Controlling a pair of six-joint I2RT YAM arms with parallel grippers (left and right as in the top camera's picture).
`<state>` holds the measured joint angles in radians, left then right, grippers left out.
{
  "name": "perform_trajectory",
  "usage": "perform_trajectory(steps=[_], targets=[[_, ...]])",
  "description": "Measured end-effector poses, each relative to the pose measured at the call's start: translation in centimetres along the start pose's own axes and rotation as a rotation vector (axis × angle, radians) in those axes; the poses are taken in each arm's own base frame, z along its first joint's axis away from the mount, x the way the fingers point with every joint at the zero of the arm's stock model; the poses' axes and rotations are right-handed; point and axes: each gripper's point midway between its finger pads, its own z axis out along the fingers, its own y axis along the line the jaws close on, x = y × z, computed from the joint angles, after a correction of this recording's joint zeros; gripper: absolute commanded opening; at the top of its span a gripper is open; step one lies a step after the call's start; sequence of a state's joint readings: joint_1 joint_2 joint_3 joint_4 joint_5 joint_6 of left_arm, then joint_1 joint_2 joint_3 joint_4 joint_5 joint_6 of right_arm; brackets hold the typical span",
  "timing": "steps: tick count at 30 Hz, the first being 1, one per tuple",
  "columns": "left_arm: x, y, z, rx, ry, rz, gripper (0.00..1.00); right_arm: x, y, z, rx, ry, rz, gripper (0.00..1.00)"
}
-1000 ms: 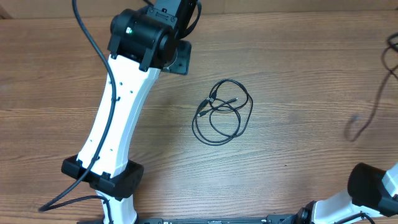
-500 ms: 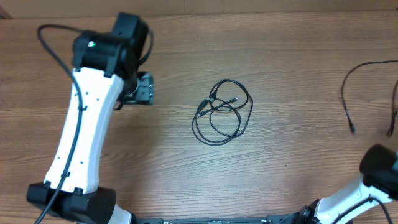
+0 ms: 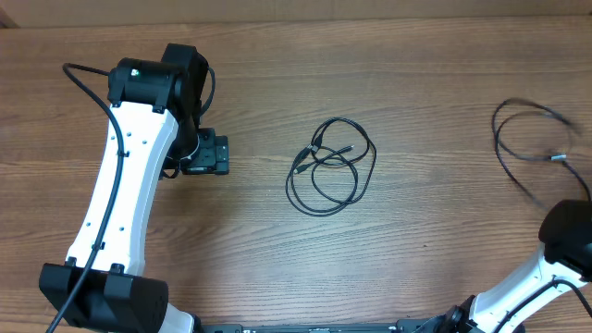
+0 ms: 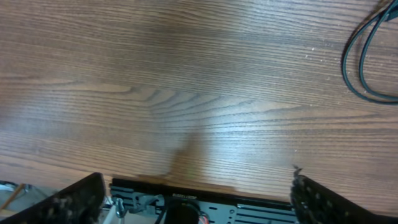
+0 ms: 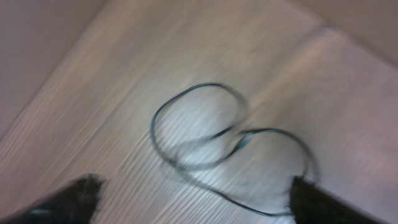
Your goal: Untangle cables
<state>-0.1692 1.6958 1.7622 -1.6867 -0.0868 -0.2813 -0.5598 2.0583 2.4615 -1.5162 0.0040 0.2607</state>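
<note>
Withdrawn leftward, the left arm's fingers gape empty, well apart from the thin black coiled cables; right fingers gape too. Approach step; next, return and pinch one loop.

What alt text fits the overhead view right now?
A thin black cable lies coiled at centre, touched by neither arm. The left gripper hangs apart from it, and a second, blurred cable loops near the right arm.

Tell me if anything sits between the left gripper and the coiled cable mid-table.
Nothing visible does. Only bare table lies between the left gripper and the coiled cable, in both the overhead and left wrist views.
</note>
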Motion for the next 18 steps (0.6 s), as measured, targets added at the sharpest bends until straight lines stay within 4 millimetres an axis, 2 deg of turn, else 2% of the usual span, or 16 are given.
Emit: perform_trajectory(steps=[4,9,13,18], targets=[[0.1,-0.1,0.0,0.007,0.003,0.001,1.0,2.3,3.7,-0.5,-0.207,0.101,-0.087,1.0],[0.5,-0.9,0.3,0.05,0.032,0.006,0.99,7.2,7.9,-1.6,-0.342,0.253,-0.246,1.0],[1.8,-1.2,1.7,0.063,0.097,0.022,0.99,10.2,11.3,-2.2,-0.389,0.306,-0.373,1.0],[4.4,-0.6,3.3,0.045,0.171,0.029,1.0,14.8,13.4,-0.9,-0.339,0.408,-0.465,1.0]])
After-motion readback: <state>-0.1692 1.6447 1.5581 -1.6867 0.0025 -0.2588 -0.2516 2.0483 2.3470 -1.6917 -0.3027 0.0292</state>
